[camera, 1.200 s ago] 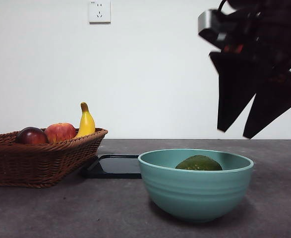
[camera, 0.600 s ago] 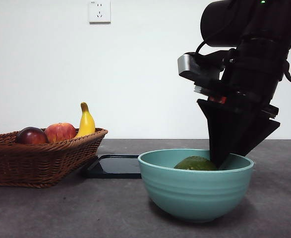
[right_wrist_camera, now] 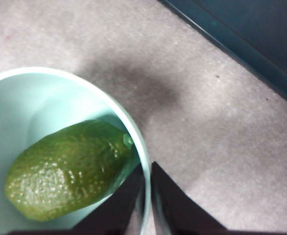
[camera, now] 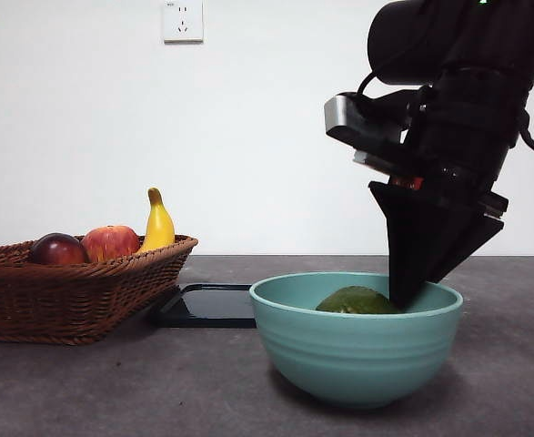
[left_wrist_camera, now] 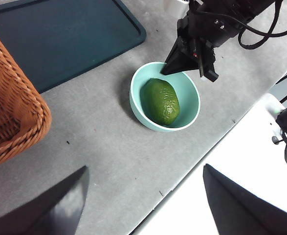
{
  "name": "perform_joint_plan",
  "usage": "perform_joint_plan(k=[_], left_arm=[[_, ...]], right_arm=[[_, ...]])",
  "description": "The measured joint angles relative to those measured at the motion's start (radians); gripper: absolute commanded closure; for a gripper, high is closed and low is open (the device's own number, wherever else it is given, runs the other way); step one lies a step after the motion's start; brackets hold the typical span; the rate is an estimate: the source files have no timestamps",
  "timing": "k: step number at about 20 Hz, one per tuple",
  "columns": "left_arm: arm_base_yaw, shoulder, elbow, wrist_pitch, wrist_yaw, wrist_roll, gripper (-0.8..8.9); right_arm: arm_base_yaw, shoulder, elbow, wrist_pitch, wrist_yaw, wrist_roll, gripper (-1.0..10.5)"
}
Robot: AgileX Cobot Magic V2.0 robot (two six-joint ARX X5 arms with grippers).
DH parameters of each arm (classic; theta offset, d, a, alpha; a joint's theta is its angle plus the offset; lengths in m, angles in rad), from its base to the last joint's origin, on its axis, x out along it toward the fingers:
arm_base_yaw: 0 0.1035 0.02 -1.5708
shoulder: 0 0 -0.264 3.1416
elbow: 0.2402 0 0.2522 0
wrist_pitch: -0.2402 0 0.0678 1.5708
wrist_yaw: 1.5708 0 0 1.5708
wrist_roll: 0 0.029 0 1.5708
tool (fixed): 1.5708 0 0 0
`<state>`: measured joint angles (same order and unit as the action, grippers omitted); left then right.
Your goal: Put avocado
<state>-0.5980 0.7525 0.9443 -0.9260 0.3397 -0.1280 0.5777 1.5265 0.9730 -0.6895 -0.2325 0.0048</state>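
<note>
Room: a plain white wall with a power socket [camera: 182,21] high up, and a grey, slightly speckled table [camera: 112,391] in front of it.

Avocado: the avocado [left_wrist_camera: 160,101] lies on its side inside the teal bowl [camera: 355,350]. It is dark green, egg-shaped and bumpy all over.

Bowl: round, smooth and shiny, with soft ridges on the outside. It stands just beside a flat dark tray [left_wrist_camera: 60,39].

Basket: a brown woven basket [camera: 66,296] sits well apart from the bowl. It holds a dark red fruit [camera: 58,248], a red-yellow apple [camera: 110,242] and a banana [camera: 157,223] standing up.

Right gripper: the right gripper [right_wrist_camera: 147,196] is down at the bowl's rim. Its jaws are pressed close, with the thin rim caught between them. It pinches the bowl's edge, not the avocado, which lies just beside the tips.

Left gripper: the left gripper [left_wrist_camera: 143,200] hangs high over the table with its jaws spread wide, holding nothing.

How it will handle: the avocado looks firm and a bit heavy for its size. The rough skin should help it not slip. It could roll in the round bowl. Best to hold it across the fat middle, not the narrow ends, and not squeeze too hard.
</note>
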Motion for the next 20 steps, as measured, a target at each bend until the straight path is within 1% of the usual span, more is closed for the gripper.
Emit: perform_joint_plan(k=[2, 5, 11, 14, 20], left_arm=[[0.000, 0.000, 0.000, 0.000, 0.000, 0.000, 4.41], [0.000, 0.000, 0.000, 0.002, 0.000, 0.000, 4.41], [0.000, 0.000, 0.000, 0.017, 0.000, 0.000, 4.41], [0.000, 0.000, 0.000, 0.017, 0.000, 0.000, 4.41], [0.000, 0.000, 0.000, 0.016, 0.000, 0.000, 4.41]], right_arm=[[0.000, -0.031, 0.015, -0.020, -0.001, 0.011, 9.3], [-0.003, -0.043, 0.116, -0.085, -0.002, 0.022, 9.3], [-0.023, -0.024, 0.288, -0.100, 0.001, 0.026, 9.3], [-0.053, 0.049, 0.387, -0.115, 0.001, 0.026, 9.3], [-0.100, 0.267, 0.565, -0.119, 0.002, 0.026, 9.3]])
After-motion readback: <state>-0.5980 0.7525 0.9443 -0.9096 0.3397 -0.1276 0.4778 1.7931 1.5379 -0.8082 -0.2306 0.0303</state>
